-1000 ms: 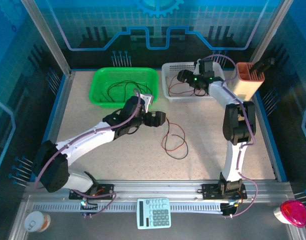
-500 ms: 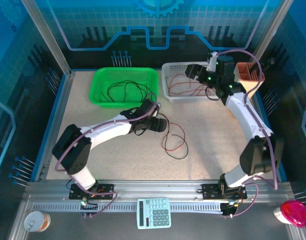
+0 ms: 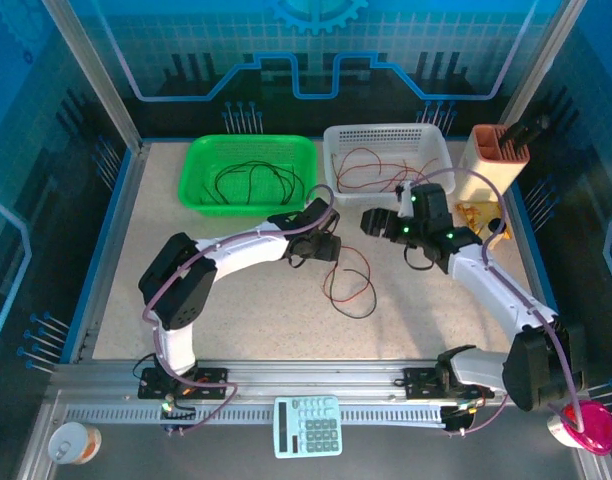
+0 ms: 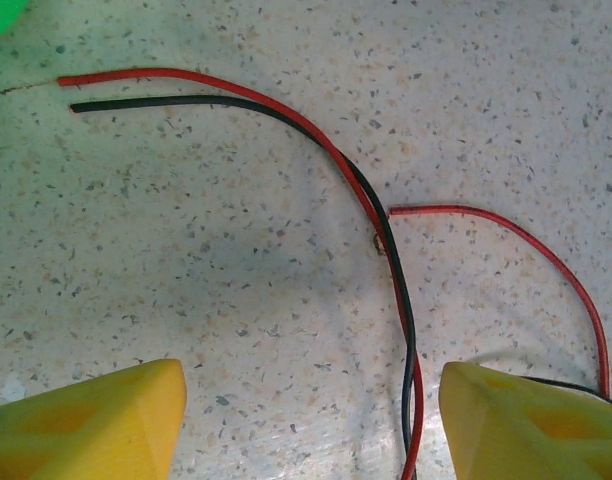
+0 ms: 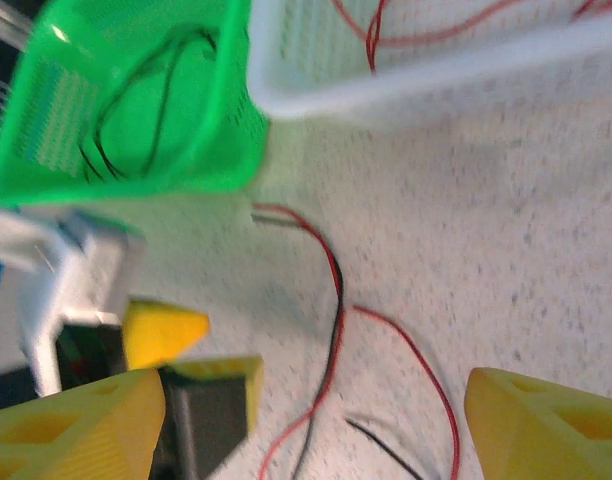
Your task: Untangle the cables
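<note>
High overview; wrist views close over cables (image 4: 378, 218)

- No words, names or numbers could be read anywhere.
- The calculator (image 3: 307, 426) at the near edge had buttons, but the marks on them were too small to read.
</note>
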You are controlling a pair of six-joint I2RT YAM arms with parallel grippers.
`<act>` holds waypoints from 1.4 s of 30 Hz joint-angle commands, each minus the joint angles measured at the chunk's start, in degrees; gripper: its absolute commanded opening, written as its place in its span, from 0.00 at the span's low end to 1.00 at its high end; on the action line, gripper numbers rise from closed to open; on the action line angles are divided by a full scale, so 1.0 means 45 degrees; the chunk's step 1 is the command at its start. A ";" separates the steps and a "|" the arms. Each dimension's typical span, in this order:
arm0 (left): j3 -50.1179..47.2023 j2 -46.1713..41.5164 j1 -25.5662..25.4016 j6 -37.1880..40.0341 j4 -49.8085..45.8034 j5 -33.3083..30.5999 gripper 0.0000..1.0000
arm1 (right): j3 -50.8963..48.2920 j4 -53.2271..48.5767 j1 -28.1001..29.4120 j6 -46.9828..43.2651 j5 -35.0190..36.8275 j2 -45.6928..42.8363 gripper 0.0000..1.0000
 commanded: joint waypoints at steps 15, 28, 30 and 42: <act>-0.0753 -0.2214 0.0529 -0.0679 -0.0498 -0.0662 0.75 | -0.1047 -0.1304 0.2932 -0.2325 0.2711 0.2438 0.49; -0.1833 -0.3753 0.1290 -0.0975 -0.0039 -0.0166 0.77 | -0.0036 -0.0889 0.3285 -0.2807 0.3197 0.5113 0.39; -0.1838 -0.3833 0.1366 -0.0983 -0.0039 -0.0061 0.77 | 0.0354 -0.0835 0.3278 -0.2820 0.3167 0.5397 0.35; -0.2148 -0.5137 0.1631 -0.0500 0.1074 0.1287 0.81 | 0.2129 -0.2873 0.3226 -0.2876 0.2450 0.2073 0.00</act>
